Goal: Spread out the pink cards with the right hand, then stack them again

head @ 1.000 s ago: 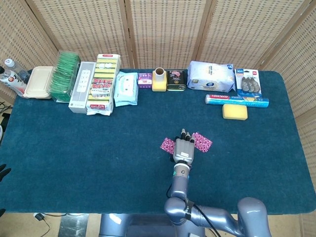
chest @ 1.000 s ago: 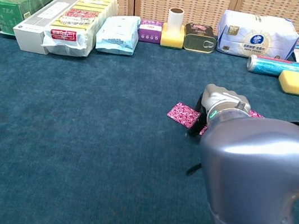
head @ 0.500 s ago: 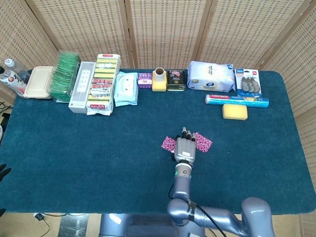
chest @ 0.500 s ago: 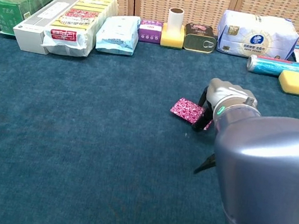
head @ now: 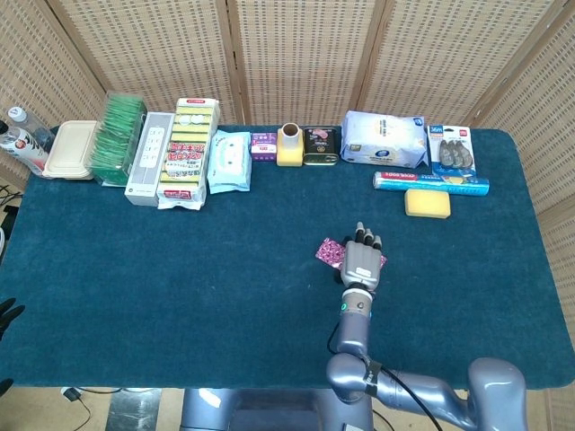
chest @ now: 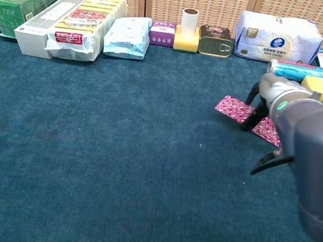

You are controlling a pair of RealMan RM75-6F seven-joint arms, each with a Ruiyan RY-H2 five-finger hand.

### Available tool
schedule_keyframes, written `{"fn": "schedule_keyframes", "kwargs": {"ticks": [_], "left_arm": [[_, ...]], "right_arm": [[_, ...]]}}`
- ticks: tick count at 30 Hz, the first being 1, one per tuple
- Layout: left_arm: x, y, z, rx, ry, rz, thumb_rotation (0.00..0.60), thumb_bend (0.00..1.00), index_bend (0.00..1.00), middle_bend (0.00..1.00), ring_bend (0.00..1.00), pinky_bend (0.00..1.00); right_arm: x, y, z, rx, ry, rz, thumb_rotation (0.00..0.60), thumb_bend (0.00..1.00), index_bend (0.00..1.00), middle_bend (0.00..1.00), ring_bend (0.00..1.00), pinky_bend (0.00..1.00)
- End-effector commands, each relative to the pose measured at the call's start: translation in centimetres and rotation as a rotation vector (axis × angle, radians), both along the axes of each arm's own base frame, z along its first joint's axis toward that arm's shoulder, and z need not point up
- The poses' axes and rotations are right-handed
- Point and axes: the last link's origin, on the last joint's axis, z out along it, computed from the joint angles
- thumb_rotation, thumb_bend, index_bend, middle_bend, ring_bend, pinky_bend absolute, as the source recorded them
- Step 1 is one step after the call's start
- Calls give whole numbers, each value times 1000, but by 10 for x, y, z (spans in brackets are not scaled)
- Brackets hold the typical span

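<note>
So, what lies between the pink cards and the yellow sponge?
Only bare table cloth lies between the pink cards and the yellow sponge, seen in the head view.

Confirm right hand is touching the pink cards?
Touching. In the chest view the right hand's fingers grip the pink cards; the head view shows it lying over them.

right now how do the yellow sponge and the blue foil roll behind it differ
The yellow sponge is a short, thick block; the blue roll is a long, thin tube. The sponge is plain; the roll carries printed packaging. The sponge lies nearer the right hand. Both lie flat on the table.
</note>
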Motion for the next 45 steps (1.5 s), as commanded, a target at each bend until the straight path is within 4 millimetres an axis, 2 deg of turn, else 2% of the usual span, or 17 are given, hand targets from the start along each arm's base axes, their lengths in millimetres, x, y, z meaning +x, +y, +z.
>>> {"fn": "schedule_keyframes", "kwargs": {"ticks": [1, 8, 23, 45], "left_arm": [[1, 1, -1, -1, 3, 2, 600, 117, 0, 0, 0, 11], [2, 3, -6, -15, 16, 5, 600, 117, 0, 0, 0, 11], [1, 2, -5, -8, 12, 7, 600, 118, 0, 0, 0, 11], [1, 2, -4, -5, 13, 12, 600, 117, 0, 0, 0, 11]], "right_arm": [[-11, 2, 10, 5, 2, -1, 600, 386, 441, 18, 0, 57], [-29, 9, 21, 16, 12, 8, 600, 385, 441, 18, 0, 58], [-43, 2, 9, 33, 58, -5, 600, 385, 441, 18, 0, 57], [-56, -7, 10, 5, 7, -80, 600, 386, 437, 18, 0, 57]]}}
